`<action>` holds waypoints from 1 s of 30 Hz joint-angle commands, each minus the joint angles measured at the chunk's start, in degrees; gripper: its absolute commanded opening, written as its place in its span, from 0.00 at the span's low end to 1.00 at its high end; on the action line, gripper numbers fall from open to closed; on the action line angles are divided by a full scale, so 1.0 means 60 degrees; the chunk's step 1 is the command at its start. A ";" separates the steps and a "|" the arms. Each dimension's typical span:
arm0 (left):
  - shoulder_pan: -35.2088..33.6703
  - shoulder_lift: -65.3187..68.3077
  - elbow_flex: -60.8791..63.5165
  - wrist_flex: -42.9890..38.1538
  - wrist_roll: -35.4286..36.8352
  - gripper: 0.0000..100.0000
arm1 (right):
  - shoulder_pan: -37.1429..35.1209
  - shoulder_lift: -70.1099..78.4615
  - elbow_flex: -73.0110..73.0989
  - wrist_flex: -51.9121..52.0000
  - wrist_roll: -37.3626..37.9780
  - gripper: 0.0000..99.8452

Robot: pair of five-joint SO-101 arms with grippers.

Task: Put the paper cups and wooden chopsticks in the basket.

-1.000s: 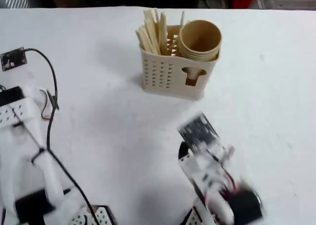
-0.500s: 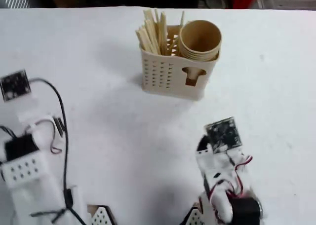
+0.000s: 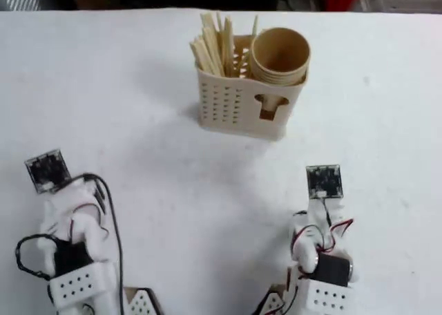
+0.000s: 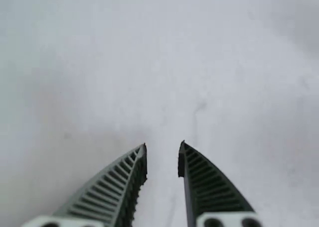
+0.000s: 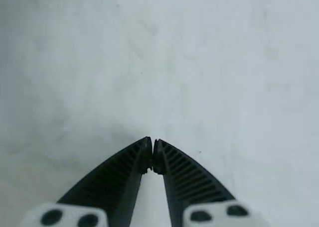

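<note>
Sitting at the far middle of the table (image 3: pixel 138 156), the basket (image 3: pixel 242 111) - paper cups (image 3: pixel 280 52) nested upright in one side, wooden chopsticks (image 3: pixel 215 45) bunched on end just beside them. Looks done, by this reckoning. Left gripper (image 4: pixel 162 160) slightly parted, holding nothing; right gripper (image 5: pixel 152 155) pinched tip to tip, also empty. Straight ahead of both arms and well apart, that basket - a touch nearer the arm on the cups' side.

The basket (image 3: pixel 242 108) wall hides lower lengths of wooden chopsticks (image 3: pixel 215 45) and paper cups (image 3: pixel 280 56); cup count unclear, perhaps four. Arm at 7 o'clock (image 3: pixel 72 273) and arm at 5 o'clock (image 3: pixel 321 287) run off the high view's edge. Left hand (image 4: pixel 162 160), right hand (image 5: pixel 152 155): bases cropped.
</note>
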 commanded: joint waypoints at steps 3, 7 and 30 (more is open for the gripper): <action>-0.0066 -0.0842 -0.0029 0.2022 0.0044 0.12 | 0.0125 0.0037 0.0147 0.0183 -0.0103 0.02; -0.0066 -0.0901 -0.0029 0.3136 0.0073 0.12 | 0.0125 0.0037 0.0147 0.0183 -0.0103 0.02; -0.0066 -0.0901 -0.0044 0.3194 0.0088 0.12 | 0.0125 0.0037 0.0147 0.0183 -0.0103 0.02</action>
